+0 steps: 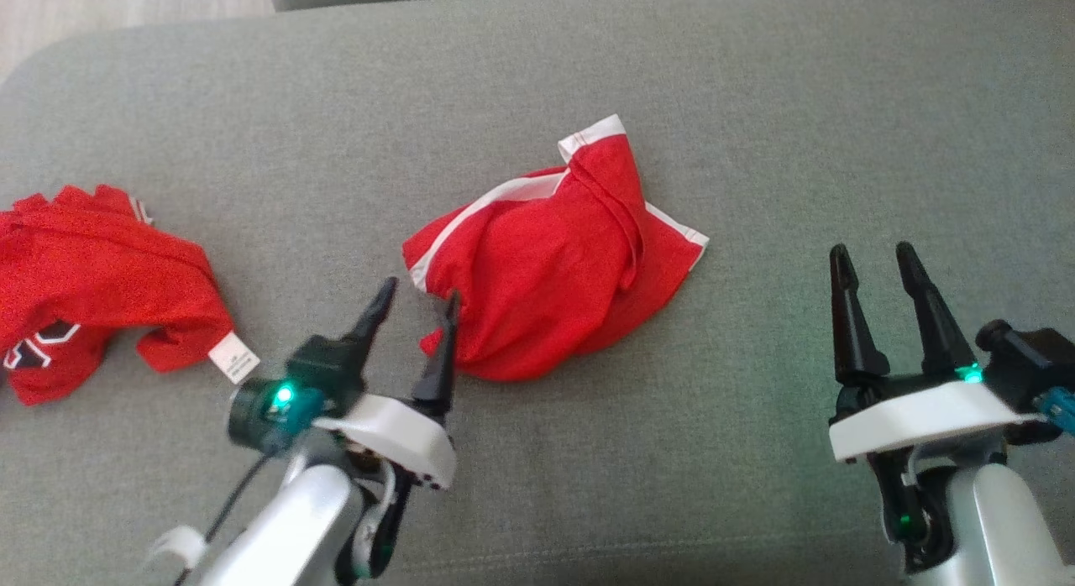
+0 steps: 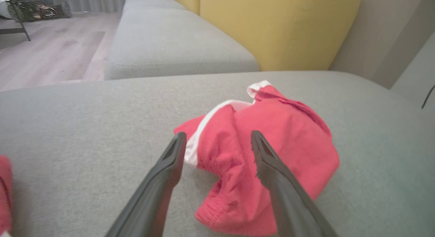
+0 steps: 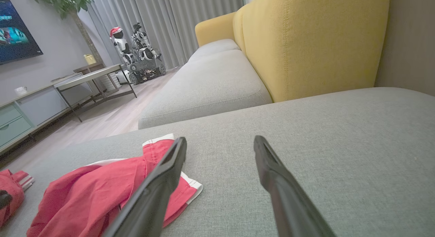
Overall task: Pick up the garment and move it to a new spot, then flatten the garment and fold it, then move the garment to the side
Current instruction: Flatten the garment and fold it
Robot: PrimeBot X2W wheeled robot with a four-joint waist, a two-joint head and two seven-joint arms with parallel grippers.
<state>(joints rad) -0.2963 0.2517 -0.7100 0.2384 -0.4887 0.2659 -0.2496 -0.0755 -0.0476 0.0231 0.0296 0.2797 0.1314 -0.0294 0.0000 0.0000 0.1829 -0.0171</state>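
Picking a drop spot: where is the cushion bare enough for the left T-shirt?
Widest: cushion right of the small red garment, across to the right gripper. Also the far strip behind both garments. Crowded: the gap between T-shirt and small red garment, where the left gripper sits.

- grey fabric sofa seat point(image 1: 588, 57), broad and flat; second grey cushion point(image 3: 210, 80) beyond it
- yellow upholstered backrest point(image 3: 312, 43) behind
- pale wood floor point(image 2: 51, 53)
- grey curtains point(image 3: 163, 16), full length
- lit screen point(image 3: 15, 30) on a grey wall; low cabinet point(image 3: 23, 114) with drawers beneath; metal-legged side table point(image 3: 91, 75); leafy plant point(image 3: 64, 1)
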